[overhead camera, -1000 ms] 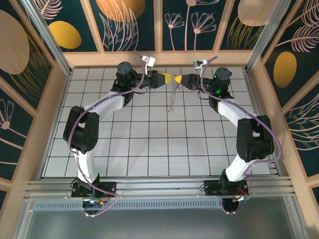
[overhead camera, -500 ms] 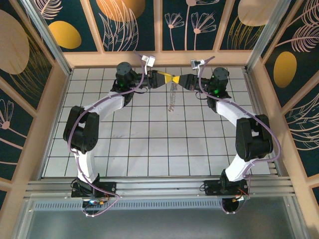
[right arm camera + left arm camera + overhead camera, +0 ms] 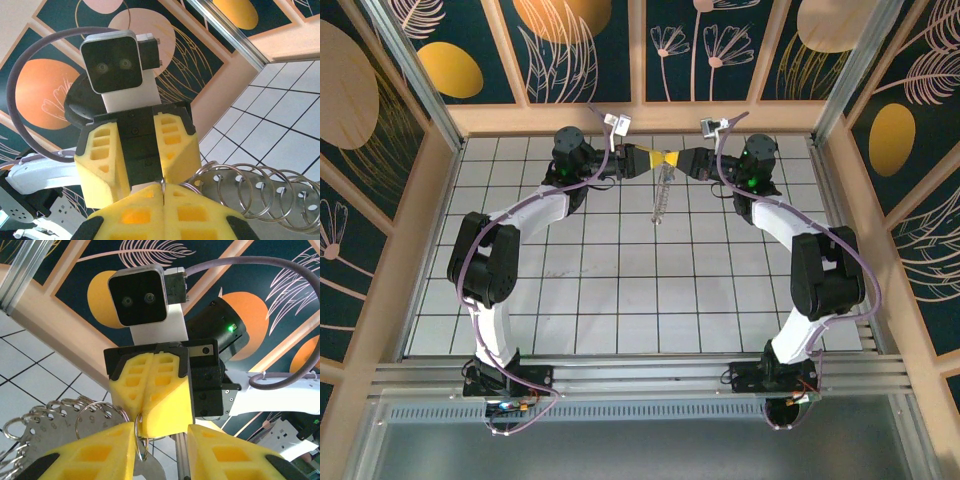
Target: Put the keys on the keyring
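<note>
Yellow foam pads are pressed flat together on your right claw (image 3: 162, 197), with only a thin seam between them. It is clamped on the keyring (image 3: 660, 195), and one thin wire loop comes out right at its tip. Your left claw (image 3: 162, 440) faces it nose to nose with its jaws parted. That loop and a bit of silver metal sit in the gap, close against one pad. You cannot tell from here whether the pad presses on them.

Seen from above, the two claws meet just in front of the back rail (image 3: 640, 118), about midway along it. From that pinch the keyring shows nearly edge-on as a narrow silver strip. Its long axis runs away from the back rail toward your arm bases, and the far end leans slightly to the left-arm side. The top end is at the claws, and the free end sits about two tile rows farther from the rail. Whether it touches the tiled counter (image 3: 620, 290) you cannot tell.

Beside the right claw, a row of small split rings (image 3: 240, 192) fans out along the edge of a metal plate. Each ring runs through a hole in that one plate.
</note>
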